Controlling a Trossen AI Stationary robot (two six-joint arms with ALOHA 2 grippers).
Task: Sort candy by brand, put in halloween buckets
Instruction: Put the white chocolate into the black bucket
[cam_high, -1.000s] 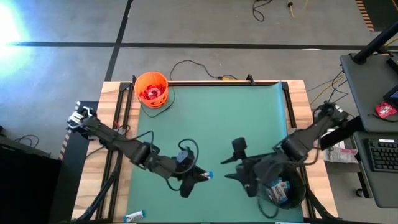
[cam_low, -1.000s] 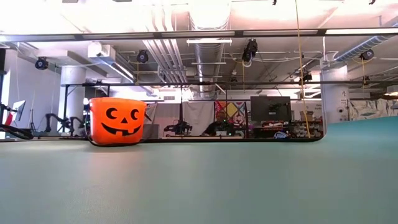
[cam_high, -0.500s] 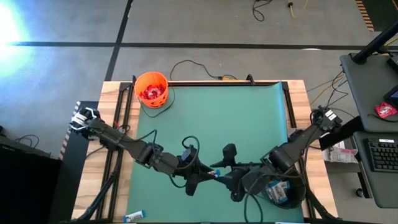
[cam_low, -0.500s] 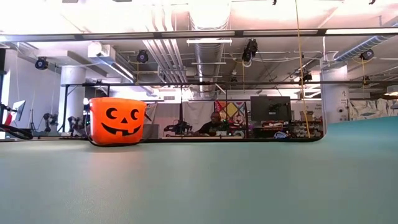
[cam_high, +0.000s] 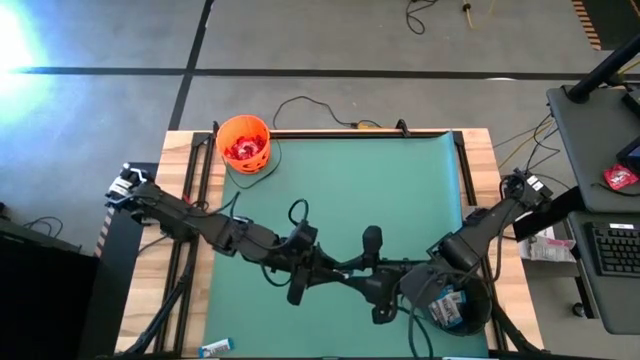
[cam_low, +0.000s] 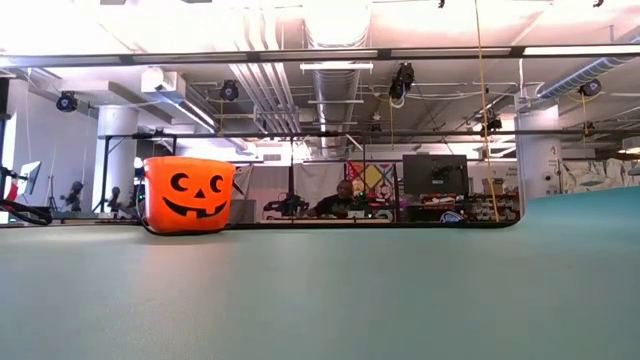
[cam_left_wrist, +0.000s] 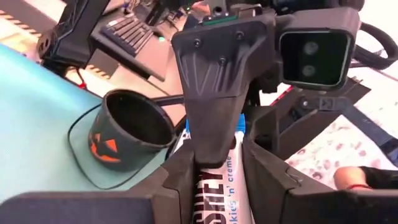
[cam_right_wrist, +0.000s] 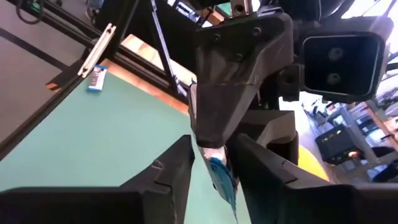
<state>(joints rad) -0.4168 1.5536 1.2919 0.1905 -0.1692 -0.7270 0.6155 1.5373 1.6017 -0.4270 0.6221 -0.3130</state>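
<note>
Evidently sorting is well advanced: red candy (cam_high: 241, 149) lies in the orange bucket (cam_high: 244, 145). Mid-table, the left gripper (cam_high: 338, 276) and right gripper (cam_high: 347, 277) both pinch one blue-and-white bar (cam_left_wrist: 214, 185). The black bucket (cam_left_wrist: 127, 127) awaits it; another bar (cam_high: 216, 347) remains near the table's edge.

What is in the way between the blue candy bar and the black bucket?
The right gripper and its arm. The blue-and-white candy bar, pinched between both grippers mid-table, sits near the black bucket, with that arm between.

Both arms meet mid-table, left gripper (cam_high: 318, 272) facing right gripper (cam_high: 352, 277).
</note>
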